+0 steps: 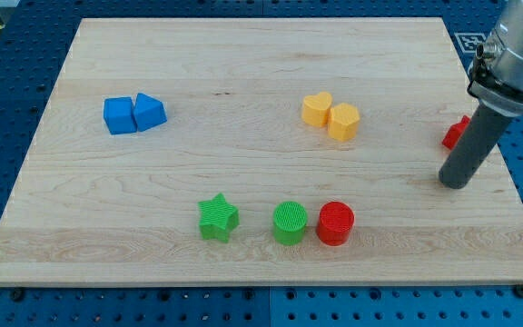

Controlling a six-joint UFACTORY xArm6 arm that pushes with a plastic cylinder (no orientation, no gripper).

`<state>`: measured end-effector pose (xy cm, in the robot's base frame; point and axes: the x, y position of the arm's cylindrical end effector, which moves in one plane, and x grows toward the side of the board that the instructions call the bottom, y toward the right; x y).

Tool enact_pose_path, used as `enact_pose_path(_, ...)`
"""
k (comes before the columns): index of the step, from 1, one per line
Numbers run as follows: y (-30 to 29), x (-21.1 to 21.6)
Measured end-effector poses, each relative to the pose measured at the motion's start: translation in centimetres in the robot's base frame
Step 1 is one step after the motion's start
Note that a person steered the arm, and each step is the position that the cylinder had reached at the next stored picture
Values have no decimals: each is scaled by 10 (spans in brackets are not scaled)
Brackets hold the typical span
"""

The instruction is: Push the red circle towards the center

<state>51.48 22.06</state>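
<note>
The red circle (335, 223) lies near the view's bottom, right of centre, close to the green circle (290, 222) on its left. My tip (455, 183) rests on the board at the view's right, well to the right of and a little above the red circle. A second red block (455, 133) sits at the right edge, partly hidden behind the rod; its shape cannot be made out.
A green star (217, 218) lies left of the green circle. A yellow heart (316, 109) and yellow hexagon (343, 121) touch above centre-right. A blue square (119, 115) and a blue wedge-like block (149, 112) touch at the upper left. The wooden board (243, 263) lies on a blue pegboard.
</note>
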Motion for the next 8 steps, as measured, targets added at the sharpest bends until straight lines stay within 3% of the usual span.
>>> enact_pose_path(2,-14,89)
enact_pose_path(3,-52,101)
enact_pose_path(5,-134,102)
enact_pose_path(8,-142,47)
